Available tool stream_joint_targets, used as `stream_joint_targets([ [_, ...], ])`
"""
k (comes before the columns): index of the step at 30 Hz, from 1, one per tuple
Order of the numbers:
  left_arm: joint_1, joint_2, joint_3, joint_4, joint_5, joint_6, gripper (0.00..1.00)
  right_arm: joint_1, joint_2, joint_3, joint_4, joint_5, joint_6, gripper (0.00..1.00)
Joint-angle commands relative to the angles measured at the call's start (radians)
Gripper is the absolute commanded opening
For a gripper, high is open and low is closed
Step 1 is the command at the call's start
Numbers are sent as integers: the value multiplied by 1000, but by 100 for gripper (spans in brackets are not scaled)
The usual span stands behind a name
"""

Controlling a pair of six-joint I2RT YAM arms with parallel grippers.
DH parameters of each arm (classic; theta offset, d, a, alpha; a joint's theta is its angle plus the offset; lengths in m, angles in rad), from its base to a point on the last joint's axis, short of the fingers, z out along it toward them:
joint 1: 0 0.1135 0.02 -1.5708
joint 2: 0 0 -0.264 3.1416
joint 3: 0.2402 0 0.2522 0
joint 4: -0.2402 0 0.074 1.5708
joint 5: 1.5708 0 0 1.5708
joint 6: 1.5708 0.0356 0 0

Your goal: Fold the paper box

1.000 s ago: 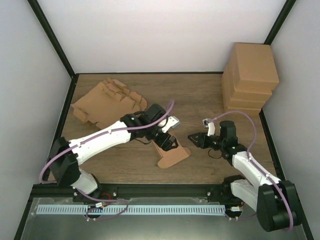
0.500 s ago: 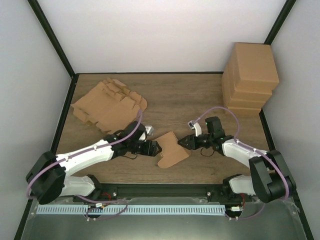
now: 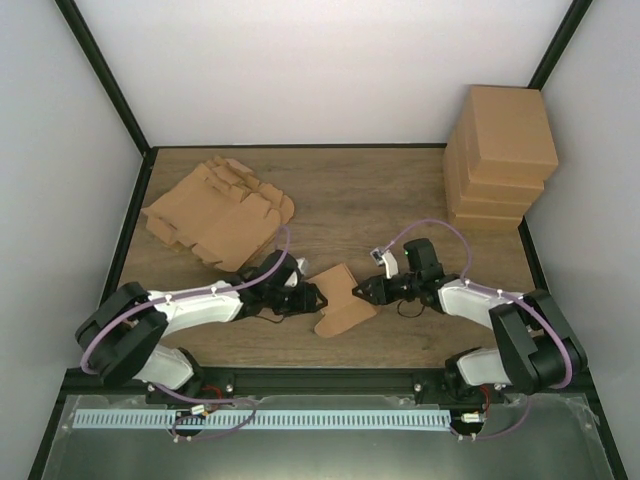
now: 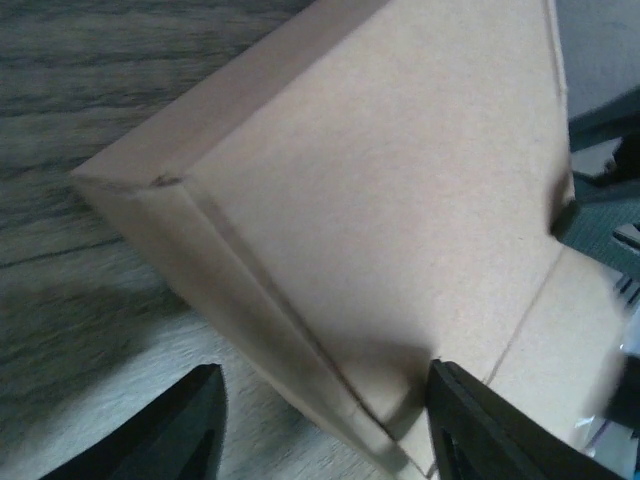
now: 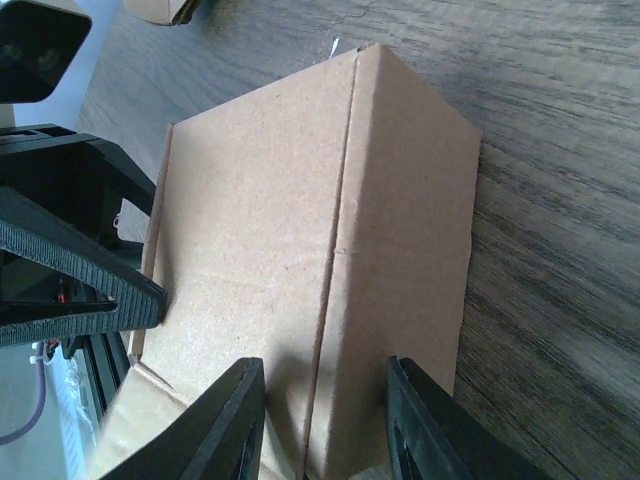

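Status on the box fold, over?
Left gripper open, straddling a corner of the part-folded box. Right gripper astride its opposite edge, grip unclear. Flat blanks and finished boxes sit well clear.

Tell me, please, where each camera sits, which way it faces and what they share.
Top: high behind the arms, looking down at the table; both arms show, left gripper and right gripper meeting at the half-folded box.
Left wrist: on the left arm, facing the box's corner; own fingers at the bottom.
Right wrist: on the right arm, facing the box's creased face; own fingers at the bottom.
Shared: both wrist views show the box and the opposite gripper.
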Motion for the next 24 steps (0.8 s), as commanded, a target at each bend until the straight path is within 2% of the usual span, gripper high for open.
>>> stream_joint_targets([
  [1, 4, 38, 0, 42, 0, 0, 50, 26, 21, -18, 40, 16, 17, 33],
  [3, 4, 42, -1, 35, -16, 6, 45, 31, 24, -26, 48, 21, 26, 31],
  [10, 7, 32, 75, -36, -32, 127, 43, 54, -25, -26, 21, 18, 55, 27],
  [18, 59, 76, 178, -44, 149, 268, 46, 71, -181, -63, -14, -20, 131, 30],
  [24, 100, 103, 244, -75, 237, 253, 48, 72, -226, -47, -57, -18, 189, 35],
])
